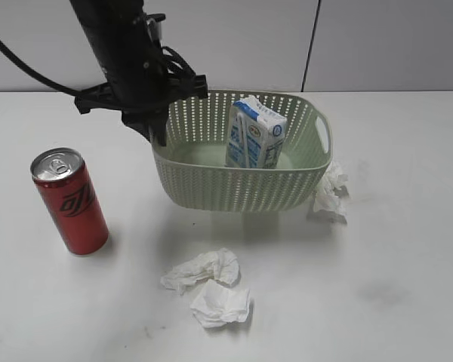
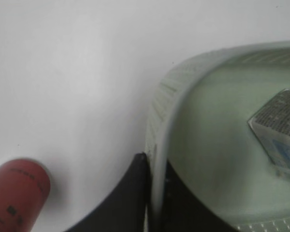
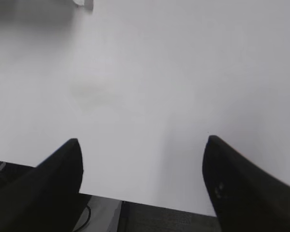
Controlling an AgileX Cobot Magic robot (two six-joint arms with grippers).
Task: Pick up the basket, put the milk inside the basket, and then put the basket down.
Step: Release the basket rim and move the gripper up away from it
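- Clamped on the basket's left end wall, the left gripper (image 1: 157, 124) has one dark finger (image 2: 128, 193) outside the rim and the other inside, the thin green wall pinched between them.
- Spread wide apart, the right gripper (image 3: 142, 157) holds nothing; only bare white counter (image 3: 150, 72) lies between its two black fingertips (image 3: 63, 166), and it cannot be seen in the exterior view.
- The pale sage-green plastic basket (image 1: 245, 188), rounded-rectangular with perforated woven-look walls and a cut-out handle at its right end, sits near the middle of the counter towards the far edge. Whether its base rests on the counter or hangs just above it, I cannot tell.
- Inside the basket stands the small blue-and-white gable-top milk carton (image 1: 254, 134), roughly upright with a slight lean, near the basket's middle and well clear of the clamped left wall. From the left wrist it shows as a printed corner (image 2: 280, 133) on the far side of the basket floor from the jaws.
- A red soda can (image 1: 69, 201) with a silver top stands upright towards the counter's left edge, apart from the basket and nearer the front than the left gripper.
- One crumpled white tissue (image 1: 331, 190) lies against the basket's right end.
- Two more crumpled white tissues (image 1: 210, 286) lie together towards the front edge, in front of the basket.
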